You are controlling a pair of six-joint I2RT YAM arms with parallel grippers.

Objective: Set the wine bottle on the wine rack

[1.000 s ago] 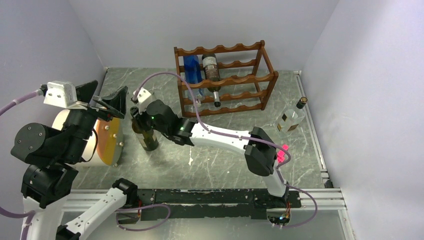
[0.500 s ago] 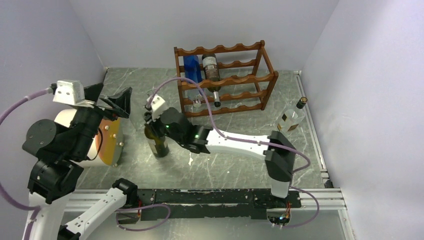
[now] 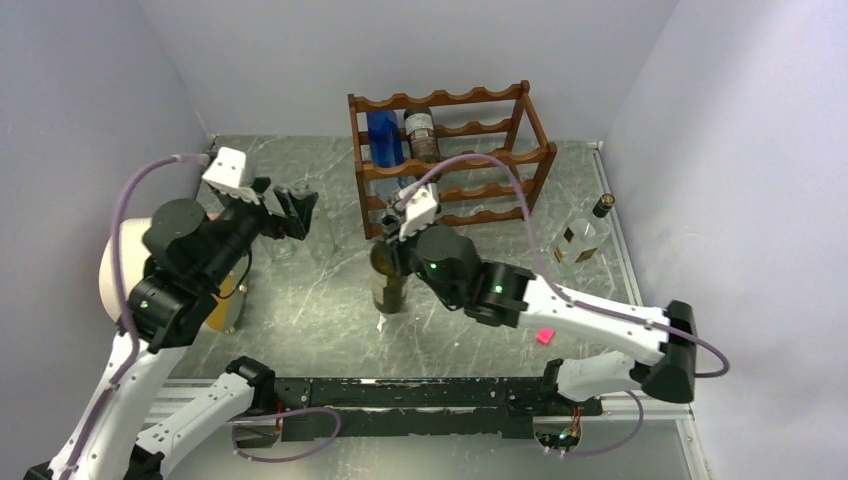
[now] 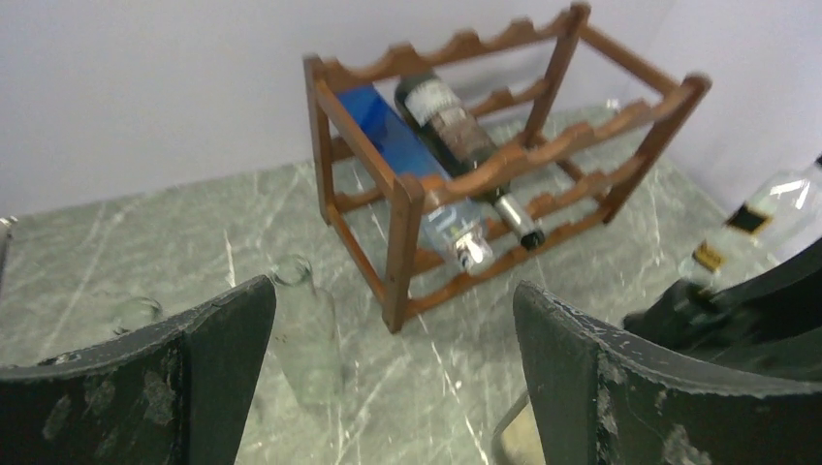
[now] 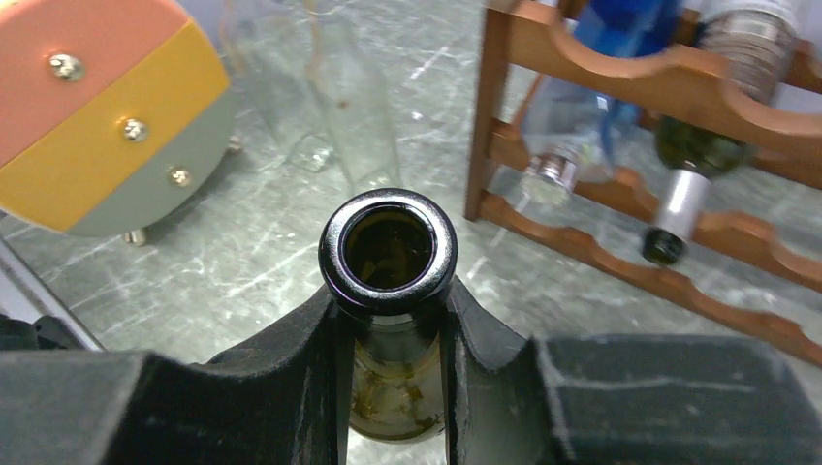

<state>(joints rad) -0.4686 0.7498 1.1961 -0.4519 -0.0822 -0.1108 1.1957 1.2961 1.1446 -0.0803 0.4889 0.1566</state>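
Observation:
My right gripper [image 3: 392, 250] [image 5: 390, 320] is shut on the neck of a dark olive wine bottle [image 3: 388, 285] [image 5: 390, 250], held upright in front of the rack. The reddish-brown wine rack [image 3: 450, 160] [image 4: 504, 165] [image 5: 679, 97] stands at the back and holds a blue bottle [image 3: 383, 135] and a dark labelled bottle [image 3: 422, 135] lying on its upper tier. My left gripper [image 3: 290, 215] [image 4: 393, 378] is open and empty, left of the rack, above a clear glass bottle [image 4: 305, 329] [image 3: 283, 230].
A clear bottle with a black cap [image 3: 582, 238] stands at the right near the table edge. A round orange, yellow and grey drum [image 3: 222, 290] [image 5: 107, 126] lies at the left. Walls close in on both sides.
My right gripper has carried the olive bottle to the right, from the left middle to just before the rack. My left arm has swung down and right towards the rack.

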